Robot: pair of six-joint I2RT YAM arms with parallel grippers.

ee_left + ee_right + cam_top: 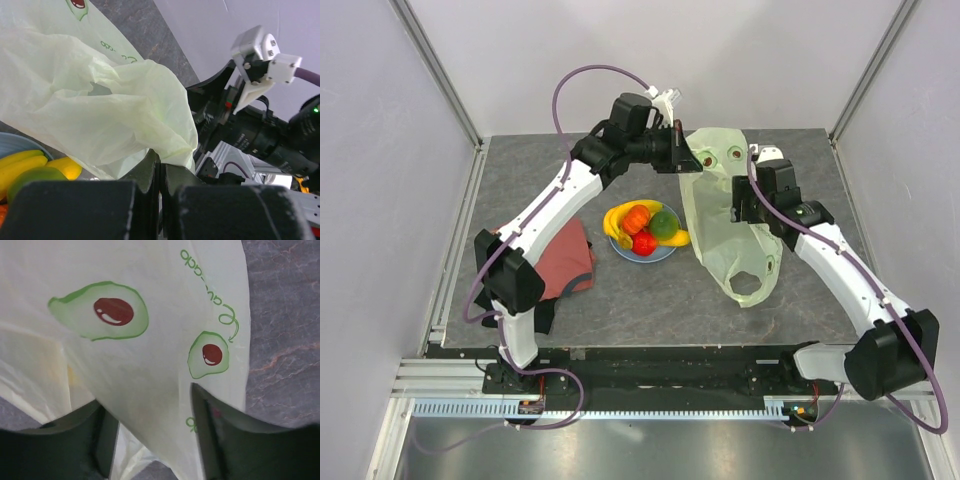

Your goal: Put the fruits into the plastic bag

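The fruits [642,228] lie piled on a blue plate [663,255] mid-table: bananas, an orange-red one, a green one, a red one. To their right the plastic bag [732,215], pale green with avocado prints, is held up at its far-left edge. My left gripper [682,150] is shut on that edge, and the left wrist view shows its jaws [161,161] pinched on the film [100,100], with bananas [25,160] below. My right gripper [741,208] sits over the bag's middle. It [150,427] stands open, with a fold of the bag [150,340] between its fingers.
A red T-shirt [570,258] lies crumpled on the table's left, beside the left arm. White walls and aluminium posts enclose the grey tabletop [650,300]. The right arm's wrist [260,135] appears close behind the bag in the left wrist view.
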